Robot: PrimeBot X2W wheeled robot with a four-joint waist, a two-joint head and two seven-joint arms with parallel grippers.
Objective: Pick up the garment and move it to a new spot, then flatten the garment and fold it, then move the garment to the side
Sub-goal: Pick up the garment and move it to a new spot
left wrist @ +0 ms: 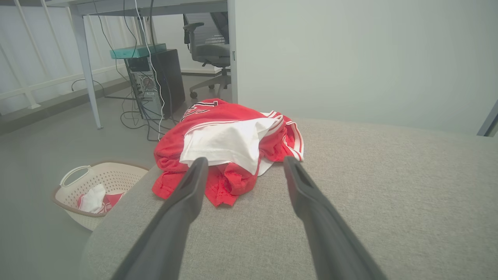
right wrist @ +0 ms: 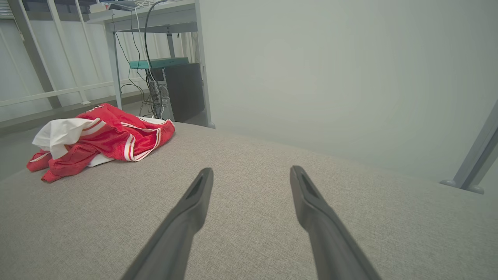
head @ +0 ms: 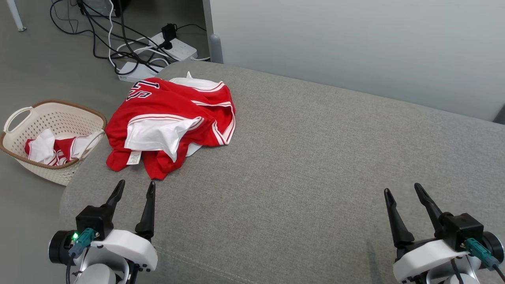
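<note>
The garment (head: pixel 173 118) is a red jersey with white trim and a white lining, lying crumpled near the far left corner of the grey cushioned surface (head: pixel 315 165). My left gripper (head: pixel 136 187) hovers open just short of the garment's near hem, nothing between its fingers. In the left wrist view the garment (left wrist: pixel 229 147) lies straight ahead of the left gripper (left wrist: pixel 245 162). My right gripper (head: pixel 402 188) is open at the lower right, far from the cloth. In the right wrist view the garment (right wrist: pixel 101 136) sits at the far left, beyond the right gripper (right wrist: pixel 253 172).
A cream laundry basket (head: pixel 23 157) with red and white clothes stands on the floor left of the surface. Cables and power strips (head: pixel 173 45) lie on the floor behind. A pale wall (head: pixel 355 47) runs along the far side. A desk and computer tower (left wrist: pixel 159 81) stand beyond.
</note>
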